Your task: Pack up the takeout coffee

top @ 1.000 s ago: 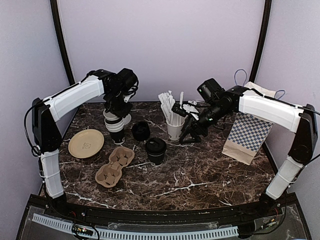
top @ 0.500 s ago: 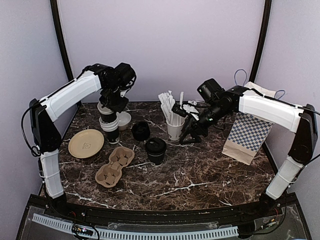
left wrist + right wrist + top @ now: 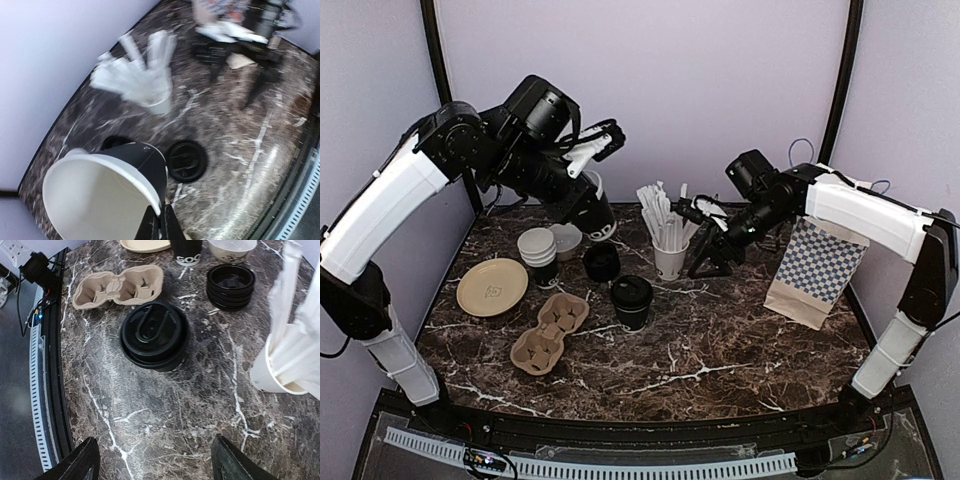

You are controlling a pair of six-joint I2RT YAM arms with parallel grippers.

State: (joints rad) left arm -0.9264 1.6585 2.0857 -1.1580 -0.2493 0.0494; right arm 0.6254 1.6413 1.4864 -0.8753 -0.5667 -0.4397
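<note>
While the left pincer (image 3: 160,226) clamps a lidless cup (image 3: 100,195) by its rim, the right pincer (image 3: 155,452) hangs open facing the takeout coffee (image 3: 154,335) at the counter (image 3: 180,410) centre, presumably to grasp it.

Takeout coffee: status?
Left gripper shut on a lidless cup, held aloft. Right gripper open, empty. Takeout coffee upright on table, lidded, ungripped. Straw cup beside approach.

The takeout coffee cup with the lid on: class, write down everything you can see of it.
The takeout coffee is a small black paper cup capped with a black plastic lid with a raised rim. It stands upright near the middle of the marble table, beside the cardboard cup carrier and nearer the arms' bases than the stack of bare lids. Only the table touches it.
</note>
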